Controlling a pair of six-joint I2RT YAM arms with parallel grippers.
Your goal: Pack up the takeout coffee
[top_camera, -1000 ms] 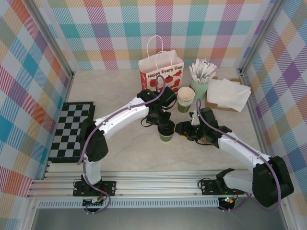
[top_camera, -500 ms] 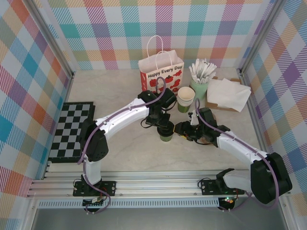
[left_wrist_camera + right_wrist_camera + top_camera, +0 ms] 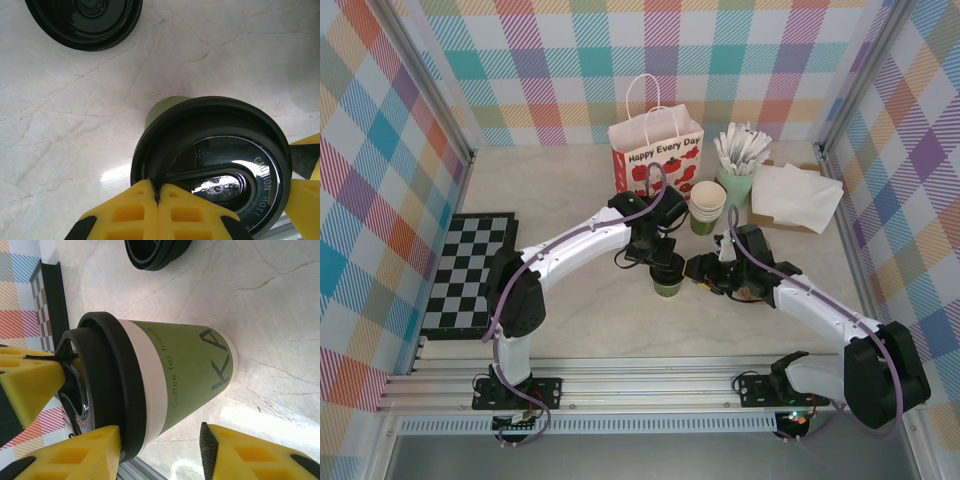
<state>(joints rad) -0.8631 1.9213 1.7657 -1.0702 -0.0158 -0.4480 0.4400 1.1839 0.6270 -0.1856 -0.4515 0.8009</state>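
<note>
Green takeout coffee (image 3: 180,365) upright on worktop (image 3: 280,305), black lid (image 3: 165,130) on. My left tool (image 3: 157,190) closed, tips on lid rim; right tool (image 3: 160,435) open beside cup, no grip.

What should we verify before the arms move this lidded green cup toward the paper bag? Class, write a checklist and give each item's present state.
1. Takeout coffee upright on the table: ok.
2. Black lid seated evenly on its rim: ok.
3. Left pincer shut, tips on the lid's edge: ok.
4. Right pincer closed on the coffee: not ok; its jaws stand apart beside it.
5. Paper bag upright behind: ok; mouth open: cannot tell.
6. Loose lid lying apart from the coffee: ok.
</note>
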